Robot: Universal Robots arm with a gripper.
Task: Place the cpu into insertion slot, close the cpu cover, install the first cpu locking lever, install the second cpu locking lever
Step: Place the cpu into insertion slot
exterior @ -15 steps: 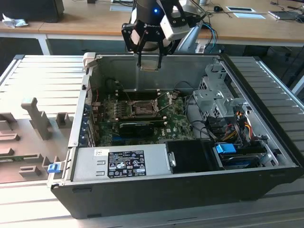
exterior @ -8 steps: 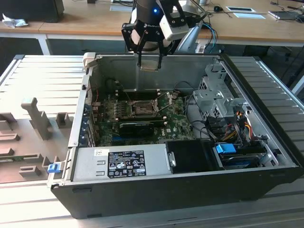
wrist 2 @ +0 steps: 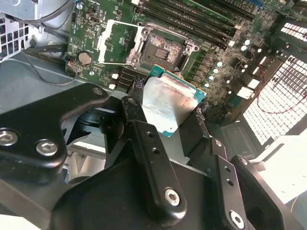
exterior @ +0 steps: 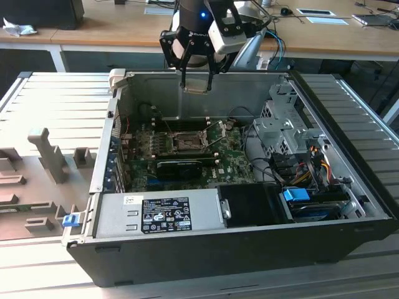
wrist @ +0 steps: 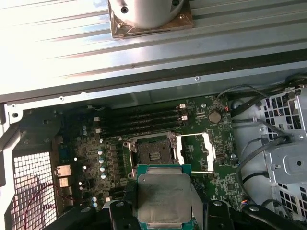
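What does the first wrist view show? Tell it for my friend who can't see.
The tool grips the cpu, a square chip with a silver top, above a green motherboard. There the socket is empty, with the cpu cover flipped open beside it.

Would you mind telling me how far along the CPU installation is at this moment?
Nothing is finished yet. The gripper holds the cpu by its edges above the open computer case. The insertion slot is bare, and the cpu cover lies flipped open beside it. Left to do: seating the chip, closing the cover and both locking lever steps.
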